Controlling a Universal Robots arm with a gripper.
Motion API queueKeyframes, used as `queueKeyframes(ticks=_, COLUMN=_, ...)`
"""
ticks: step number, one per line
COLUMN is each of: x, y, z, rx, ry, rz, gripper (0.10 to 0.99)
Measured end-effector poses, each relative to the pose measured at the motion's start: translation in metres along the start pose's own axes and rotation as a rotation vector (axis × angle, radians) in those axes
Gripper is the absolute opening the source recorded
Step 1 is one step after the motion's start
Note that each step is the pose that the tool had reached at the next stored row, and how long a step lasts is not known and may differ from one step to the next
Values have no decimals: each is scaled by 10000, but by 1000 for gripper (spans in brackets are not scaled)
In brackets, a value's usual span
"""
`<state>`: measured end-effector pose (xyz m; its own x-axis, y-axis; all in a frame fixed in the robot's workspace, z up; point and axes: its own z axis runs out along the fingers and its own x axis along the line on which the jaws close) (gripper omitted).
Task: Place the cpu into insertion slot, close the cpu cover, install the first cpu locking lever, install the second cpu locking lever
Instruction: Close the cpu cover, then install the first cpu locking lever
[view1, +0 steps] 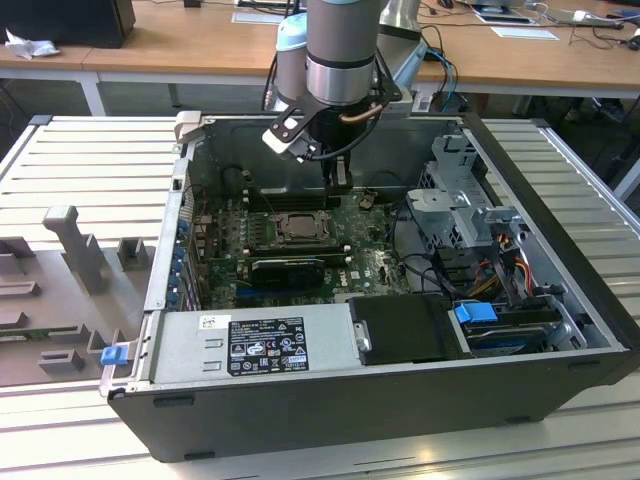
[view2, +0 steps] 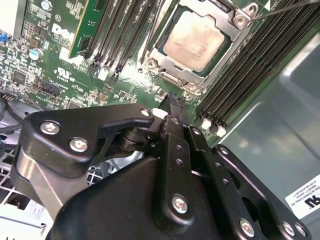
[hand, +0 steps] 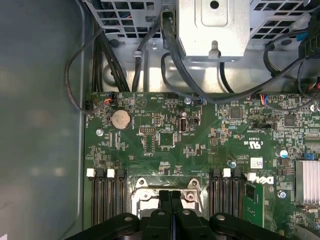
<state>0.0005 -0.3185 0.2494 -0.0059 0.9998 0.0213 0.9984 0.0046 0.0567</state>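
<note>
The cpu (view2: 192, 40) lies flat in the insertion slot (hand: 145, 192), its pale metal face up. The dull silver cpu cover (view2: 172, 77) lies down around it as a frame. A thin lever rod (view2: 285, 7) sticks out past one corner of the socket. My gripper (view2: 172, 102) hangs just above the board beside the socket's edge, its black fingers (hand: 162, 202) pressed together with nothing between them. In the exterior view the gripper (view1: 338, 183) sits just behind the socket (view1: 298, 226), inside the open computer case.
Long black memory slots (view2: 240, 75) flank the socket on both sides. A black graphics card (view1: 288, 268) and a grey power-supply box (view1: 255, 345) lie toward the front. A metal drive cage (view1: 460, 200) with cables stands on the exterior view's right. The case wall (hand: 40, 125) is close by.
</note>
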Motion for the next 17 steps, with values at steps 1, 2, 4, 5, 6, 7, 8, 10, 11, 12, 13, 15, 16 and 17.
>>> queueKeyframes(ticks=1, x=0, y=-8, z=0, rx=0, ry=0, rz=0, gripper=106)
queueKeyframes(ticks=2, x=0, y=-17, z=-1, rx=0, ry=0, rz=0, gripper=106)
queueKeyframes(ticks=4, x=0, y=-51, z=2, rx=0, ry=1, rz=-1, gripper=106)
queueKeyframes(ticks=5, x=0, y=-65, z=8, rx=-1, ry=2, rz=-1, gripper=106)
queueKeyframes(ticks=6, x=0, y=-95, z=25, rx=0, ry=1, rz=0, gripper=106)
queueKeyframes(ticks=7, x=-1, y=-121, z=45, rx=0, ry=1, rz=0, gripper=106)
queueKeyframes(ticks=8, x=-1, y=-143, z=61, rx=1, ry=0, rz=1, gripper=106)
queueKeyframes(ticks=10, x=-2, y=-339, z=117, rx=15, ry=0, rz=1, gripper=106)
queueKeyframes(ticks=11, x=-1, y=-388, z=121, rx=15, ry=10, rz=0, gripper=106)
queueKeyframes(ticks=12, x=-1, y=-415, z=121, rx=16, ry=13, rz=1, gripper=106)
queueKeyframes(ticks=13, x=-1, y=-448, z=120, rx=16, ry=16, rz=1, gripper=106)
queueKeyframes(ticks=15, x=0, y=-493, z=118, rx=15, ry=19, rz=2, gripper=106)
queueKeyframes(ticks=16, x=-1, y=-498, z=115, rx=17, ry=18, rz=0, gripper=106)
queueKeyframes(ticks=17, x=0, y=-497, z=104, rx=16, ry=19, rz=1, gripper=106)
